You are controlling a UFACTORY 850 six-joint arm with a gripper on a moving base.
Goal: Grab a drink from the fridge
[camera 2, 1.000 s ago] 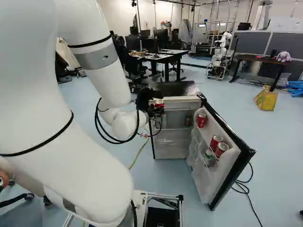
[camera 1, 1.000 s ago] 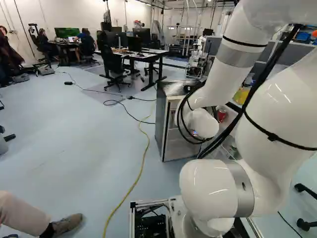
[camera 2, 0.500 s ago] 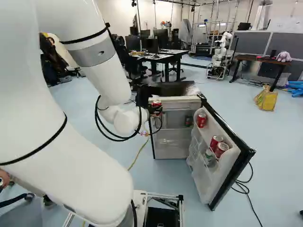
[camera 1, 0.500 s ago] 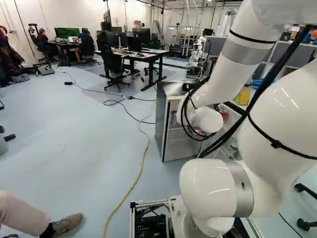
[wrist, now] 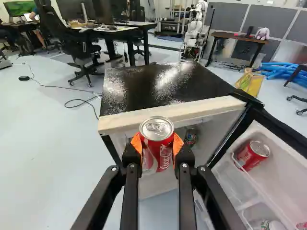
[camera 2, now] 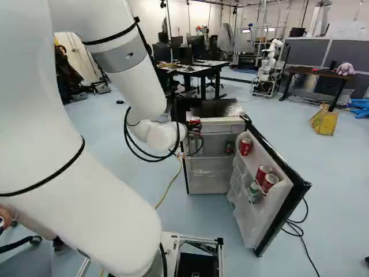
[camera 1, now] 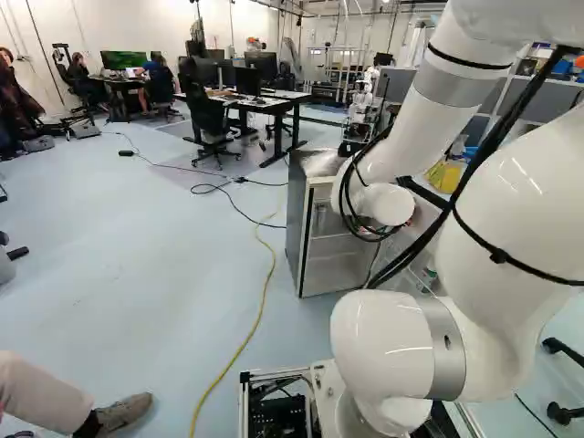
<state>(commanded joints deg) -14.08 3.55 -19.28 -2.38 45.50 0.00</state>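
The gripper [camera 2: 194, 128] is pinching one red can [wrist: 157, 136] between its orange pads [wrist: 136, 143], one on each side, and the can stands nearly upright. This can is outside of the fridge [wrist: 163, 79], just before the pale front edge [wrist: 206, 109] of its top, nearer to the left corner than to the hinge corner. The door [camera 2: 259, 156] is wide open and it stands at the right side of the opening, reaching from the hinge corner toward the base, so on this side it is an obstacle for the arm. On its inner shelves, one door can [camera 2: 246, 146] is near the hinge edge, and two more red cans [camera 2: 263, 173] are side by side nearer to the free edge, with a green-and-white container [camera 2: 254, 189] next to them. Inside the fridge there is also a dark can [wrist: 191, 137], behind the pinched one and toward the hinge side. A black cable [camera 2: 297, 228] lies on the floor beyond the door, and a yellow cable [camera 1: 265, 292] runs past the fridge's left side. Farther behind are a desk [camera 2: 199, 69], another robot [camera 2: 267, 69] and a yellow bag [camera 2: 325, 122].
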